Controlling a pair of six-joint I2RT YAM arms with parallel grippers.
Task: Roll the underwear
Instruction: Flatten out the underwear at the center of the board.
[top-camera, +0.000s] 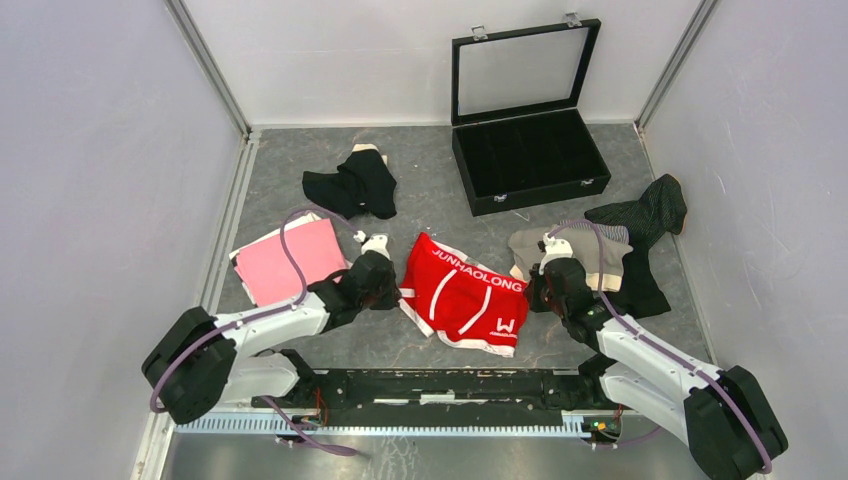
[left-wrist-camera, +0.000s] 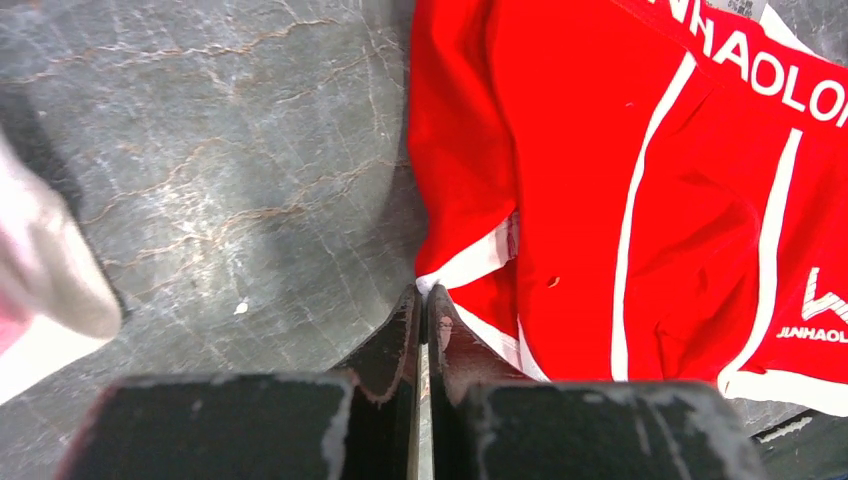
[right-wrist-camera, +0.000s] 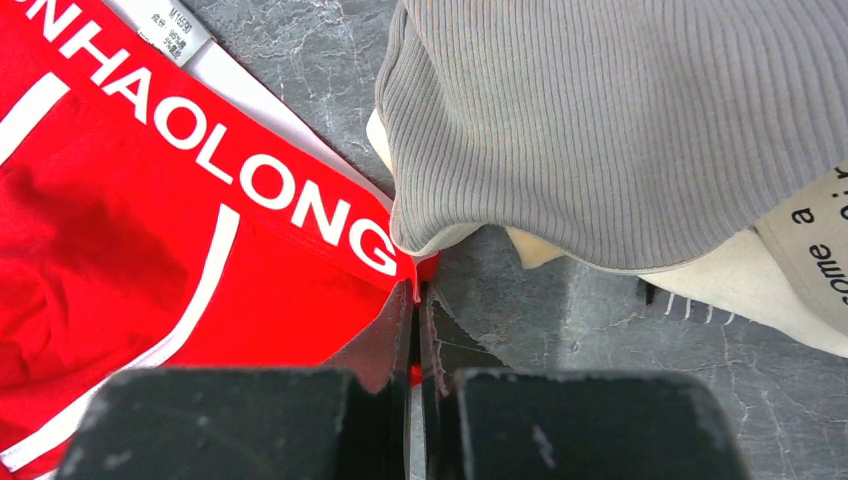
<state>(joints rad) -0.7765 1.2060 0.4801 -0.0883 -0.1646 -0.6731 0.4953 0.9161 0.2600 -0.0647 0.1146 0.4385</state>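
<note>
The red underwear (top-camera: 462, 295) with white lettering lies spread flat at the middle of the table. My left gripper (top-camera: 396, 291) is at its left corner, and the left wrist view shows the gripper (left-wrist-camera: 424, 296) shut with the white-trimmed hem of the red cloth (left-wrist-camera: 600, 150) pinched at the tips. At the garment's right corner my right gripper (top-camera: 534, 291) is down on the waistband end. In the right wrist view this gripper (right-wrist-camera: 415, 292) is shut with a strip of red cloth (right-wrist-camera: 120, 230) between the fingers.
Black underwear (top-camera: 352, 183) lies at the back left and a pink piece (top-camera: 290, 262) beside the left arm. A grey-beige garment (top-camera: 575, 250) and a dark pinstriped one (top-camera: 645, 215) lie at the right, the grey one (right-wrist-camera: 620, 120) touching the red waistband. A black lidded case (top-camera: 530, 150) stands open at the back.
</note>
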